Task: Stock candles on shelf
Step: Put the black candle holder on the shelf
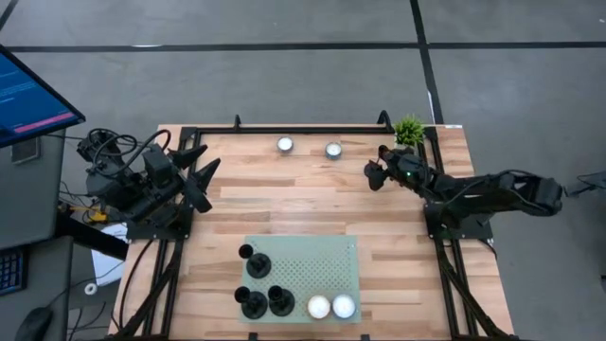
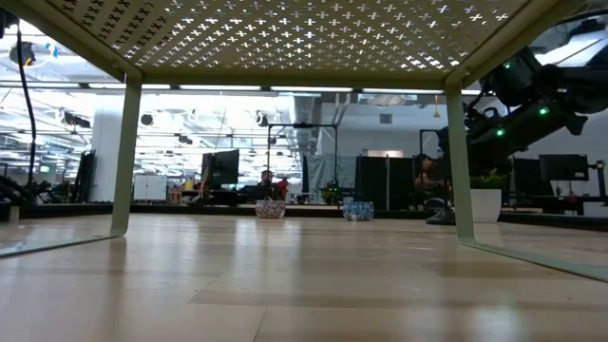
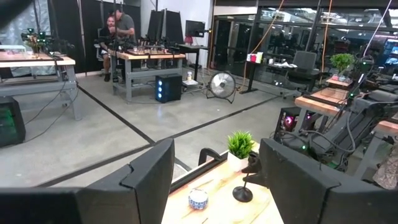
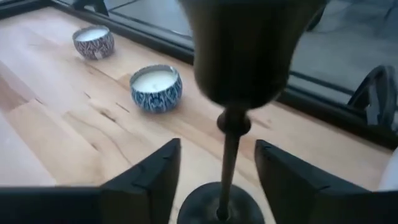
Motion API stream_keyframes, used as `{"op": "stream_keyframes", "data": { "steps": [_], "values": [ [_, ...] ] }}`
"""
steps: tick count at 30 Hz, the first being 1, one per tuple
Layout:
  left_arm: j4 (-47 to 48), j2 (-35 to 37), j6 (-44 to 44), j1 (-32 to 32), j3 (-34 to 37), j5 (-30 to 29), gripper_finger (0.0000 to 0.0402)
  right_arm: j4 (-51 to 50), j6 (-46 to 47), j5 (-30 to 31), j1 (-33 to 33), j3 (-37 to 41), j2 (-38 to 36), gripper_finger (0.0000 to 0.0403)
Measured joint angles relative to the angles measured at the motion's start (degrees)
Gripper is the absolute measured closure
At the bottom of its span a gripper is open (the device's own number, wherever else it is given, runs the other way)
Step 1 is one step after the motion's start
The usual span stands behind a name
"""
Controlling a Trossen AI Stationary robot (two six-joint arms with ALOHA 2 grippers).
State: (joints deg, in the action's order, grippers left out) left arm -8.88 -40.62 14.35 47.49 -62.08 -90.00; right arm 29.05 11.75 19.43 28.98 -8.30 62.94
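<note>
Candles (image 1: 332,150) just beside right claw (image 1: 373,176)

Overhead looks down; low camera sits under the shelf (image 2: 285,38).

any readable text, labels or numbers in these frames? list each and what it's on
None can be read.
The monitor left of the table shows lines of text, too small to read.
The two candles by the far rail carry a blue pattern on their sides, no lettering.
The shelf and the dark candlestick between the right gripper's open fingers bear no markings.
</note>
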Motion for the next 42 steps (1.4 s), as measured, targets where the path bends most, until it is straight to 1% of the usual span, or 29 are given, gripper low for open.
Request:
{"op": "stream_keyframes", "data": {
  "steps": [3,7,8,9,13,16,22,27,31,35,38,42],
  "values": [
    [0.00,0.00,0.00,0.00,0.00,-0.02,0.0164,0.04,-0.15,0.06,-0.77,-0.59,0.93,0.0270],
    [0.00,0.00,0.15,0.00,0.00,-0.01,0.0164,-0.44,-1.67,0.05,-1.27,-1.76,1.15,0.0364],
    [0.00,0.00,0.16,0.00,0.00,-0.01,0.0164,-0.51,-1.92,0.10,-1.22,-1.99,1.15,0.0382],
    [0.00,0.00,0.16,0.00,0.00,-0.02,0.0164,-0.58,-1.90,-0.08,-1.22,-2.28,1.15,0.0390],
    [0.00,0.00,0.17,0.00,0.00,-0.02,0.0164,-3.00,-1.90,-0.53,-1.32,-5.26,0.85,0.0395],
    [0.00,0.00,0.17,0.01,0.00,-0.01,0.0164,-8.66,-4.19,-1.88,-2.68,-10.28,-1.03,0.0397],
    [0.00,0.00,0.36,0.00,0.00,-0.02,0.0164,-26.34,-14.03,-0.21,-9.00,-27.64,-5.68,0.0399],
    [0.02,0.00,0.42,0.00,0.00,-0.02,0.0164,-34.32,-15.17,0.08,-17.80,-41.03,-5.41,0.0401],
    [0.02,0.00,0.42,0.02,0.00,-0.01,0.0164,-36.51,-14.28,0.10,-27.50,-48.02,-0.16,0.0401],
    [-0.14,0.00,0.40,0.00,0.00,0.00,0.0164,-36.53,-13.86,0.08,-36.27,-54.89,8.56,0.0402],
    [-0.17,0.00,0.35,0.00,0.00,-0.02,0.0164,-36.74,-13.88,0.07,-40.96,-60.38,15.43,0.0402],
    [-0.17,0.00,0.34,0.02,0.00,-0.02,0.0164,-37.92,-15.46,-0.84,-45.62,-67.41,23.80,0.0402]
  ]
}}
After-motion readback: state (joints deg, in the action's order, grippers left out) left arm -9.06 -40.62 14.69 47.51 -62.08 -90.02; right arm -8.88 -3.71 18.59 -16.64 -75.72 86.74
